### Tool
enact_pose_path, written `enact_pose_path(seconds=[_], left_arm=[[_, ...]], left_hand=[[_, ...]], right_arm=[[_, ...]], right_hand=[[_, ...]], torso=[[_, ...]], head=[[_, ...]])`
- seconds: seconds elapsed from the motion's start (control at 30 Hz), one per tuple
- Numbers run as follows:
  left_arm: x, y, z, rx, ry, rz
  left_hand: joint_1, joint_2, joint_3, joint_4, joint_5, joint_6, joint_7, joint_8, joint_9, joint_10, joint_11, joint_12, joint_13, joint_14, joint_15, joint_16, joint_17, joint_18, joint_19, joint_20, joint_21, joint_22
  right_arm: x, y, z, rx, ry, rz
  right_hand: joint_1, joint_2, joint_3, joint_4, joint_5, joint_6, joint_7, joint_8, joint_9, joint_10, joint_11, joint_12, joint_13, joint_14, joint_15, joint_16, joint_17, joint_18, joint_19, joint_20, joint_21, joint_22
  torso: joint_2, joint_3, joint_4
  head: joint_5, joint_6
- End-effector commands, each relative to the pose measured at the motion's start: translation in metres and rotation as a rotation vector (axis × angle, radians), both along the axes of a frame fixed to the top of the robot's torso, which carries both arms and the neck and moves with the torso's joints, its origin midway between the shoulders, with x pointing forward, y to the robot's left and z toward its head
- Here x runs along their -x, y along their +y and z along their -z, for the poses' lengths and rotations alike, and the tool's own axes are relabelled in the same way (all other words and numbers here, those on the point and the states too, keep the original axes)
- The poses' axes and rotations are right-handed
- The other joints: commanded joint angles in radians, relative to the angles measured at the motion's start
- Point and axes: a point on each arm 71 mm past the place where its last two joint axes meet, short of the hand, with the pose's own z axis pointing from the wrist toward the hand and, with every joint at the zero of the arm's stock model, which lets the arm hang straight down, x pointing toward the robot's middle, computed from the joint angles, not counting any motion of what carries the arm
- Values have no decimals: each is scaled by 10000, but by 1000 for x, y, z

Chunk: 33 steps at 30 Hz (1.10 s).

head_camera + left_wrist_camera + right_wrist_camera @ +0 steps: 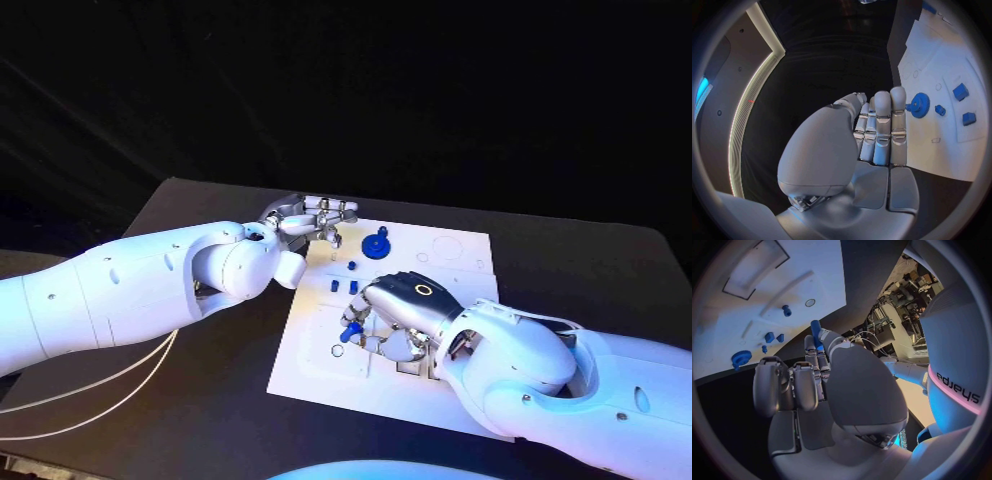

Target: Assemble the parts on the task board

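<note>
Right hand pinches blue peg over near-left task board; insertion step, needs alignment with hole. Left hand holds nothing, fingers together, by blue gear.

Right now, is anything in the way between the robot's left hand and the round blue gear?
Nothing visible. The left hand is beside the blue gear on the task board, with only bare white board between its fingertips and the gear.
</note>
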Motion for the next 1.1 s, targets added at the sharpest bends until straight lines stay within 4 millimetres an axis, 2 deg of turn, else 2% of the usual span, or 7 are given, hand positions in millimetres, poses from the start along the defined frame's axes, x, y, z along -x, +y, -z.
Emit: enact_pose_path(seconds=[0.03,0.2,0.37,0.57,0.83,1.1], left_arm=[[1,-4,-2,184,-91,212],[1,-4,-1,186,-82,228],[1,-4,-2,190,-71,249],[1,-5,-1,187,-59,257],[1,-4,-1,180,-51,251],[1,-4,-1,177,-46,249]], left_hand=[[-40,48,-69,-11,-16,26,43,51,-12,-70,26,47,9,-69,30,56,-9,150,-17,69,-69,-9],[-40,48,-69,-11,-16,26,43,51,-12,-70,26,47,9,-69,30,56,-9,150,-17,69,-69,-9],[-42,55,-70,-10,-13,29,40,54,-12,-69,24,53,11,-71,31,58,-11,150,-18,70,-73,-12],[-43,61,-71,-9,-12,31,39,57,-12,-70,23,58,13,-72,32,59,-13,149,-15,72,-70,-10],[-44,62,-71,-9,-11,31,39,57,-12,-70,23,59,13,-72,32,59,-13,149,-16,72,-71,-10],[-44,67,-71,-8,-10,31,40,59,-12,-72,23,62,13,-73,32,60,-15,151,-18,72,-78,-16]], right_arm=[[1,6,5,-111,38,-360],[0,11,16,64,223,-377],[-2,12,25,257,318,-341],[-5,14,32,471,387,-312],[-8,14,37,686,256,-203],[-8,16,39,937,123,-246]], right_hand=[[15,-88,61,-11,69,69,28,3,6,39,2,-32,3,474,-66,54,6,-109,193,17,-35,1936],[-5,-96,85,-19,62,53,40,-11,1,28,14,-51,-2,472,-58,51,-2,-103,181,20,-68,1930],[-20,-107,98,-24,60,40,48,-21,-3,20,21,-64,-6,471,-52,52,-3,-101,177,23,-77,1929],[-31,-114,107,-27,59,33,52,-27,-5,16,25,-73,-8,472,-49,55,1,-102,178,26,-76,1931],[-41,-124,122,-37,56,22,57,-36,-8,7,30,-86,-11,465,-44,37,-30,-88,152,29,-146,1913],[-45,-127,132,-44,49,19,59,-40,-9,5,32,-92,-13,465,-41,41,-24,-89,153,31,-140,1916]], torso=[[4,0,-8],[0,1,-22],[1,7,-10],[2,-2,-12],[-3,-4,-7],[-4,-1,-15]], head=[[55,-30],[86,-34],[122,-71],[82,-54],[153,-97],[155,-105]])
